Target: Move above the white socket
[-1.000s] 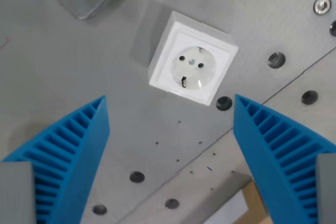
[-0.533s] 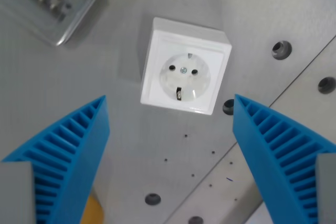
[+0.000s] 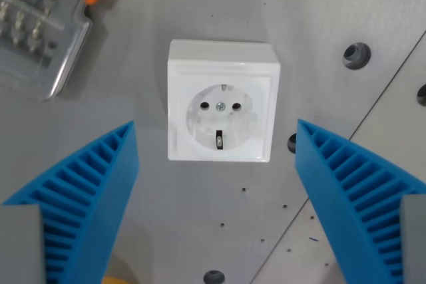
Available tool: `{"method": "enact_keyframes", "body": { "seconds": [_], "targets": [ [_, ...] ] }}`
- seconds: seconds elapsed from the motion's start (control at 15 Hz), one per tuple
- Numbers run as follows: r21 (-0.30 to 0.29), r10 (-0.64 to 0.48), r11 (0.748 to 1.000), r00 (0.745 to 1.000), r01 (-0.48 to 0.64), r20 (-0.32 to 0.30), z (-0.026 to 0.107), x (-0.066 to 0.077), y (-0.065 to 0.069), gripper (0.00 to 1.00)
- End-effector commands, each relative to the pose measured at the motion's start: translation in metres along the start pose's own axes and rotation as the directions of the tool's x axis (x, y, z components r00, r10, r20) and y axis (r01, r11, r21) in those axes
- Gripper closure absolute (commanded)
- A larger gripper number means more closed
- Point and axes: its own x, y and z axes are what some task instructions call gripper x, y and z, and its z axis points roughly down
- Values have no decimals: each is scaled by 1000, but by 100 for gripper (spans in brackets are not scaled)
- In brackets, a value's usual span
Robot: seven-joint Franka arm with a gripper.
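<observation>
The white socket (image 3: 220, 103) is a square box with a round recessed face, two pin holes and an earth clip. It stands on the grey metal plate, slightly above the middle of the wrist view and squared to the frame. My gripper (image 3: 216, 164) is open and empty, high over the plate. Its two blue ribbed fingers (image 3: 86, 197) stand wide apart at the wrist view's left and right, and the socket lies between them, just beyond the fingertips.
A clear plastic case (image 3: 40, 24) with metal bits and an orange latch lies at the wrist view's upper left. The grey plate (image 3: 133, 84) has round holes (image 3: 356, 54) at the right and a seam running diagonally at the lower right.
The camera has moved and turned: the socket has come from tilted at upper right to squared and centred between the fingers. The clear case has come further into view at upper left. The jaws stay open.
</observation>
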Motion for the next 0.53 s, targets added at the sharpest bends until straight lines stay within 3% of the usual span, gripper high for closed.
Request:
{"method": "enact_keyframes", "body": {
  "seconds": [0.07,0.53],
  "targets": [
    [53,171,985,979,-166,-108,9,-1,8,0],
    [50,133,990,985,-128,-112,15,-1,11,0]
  ]
}}
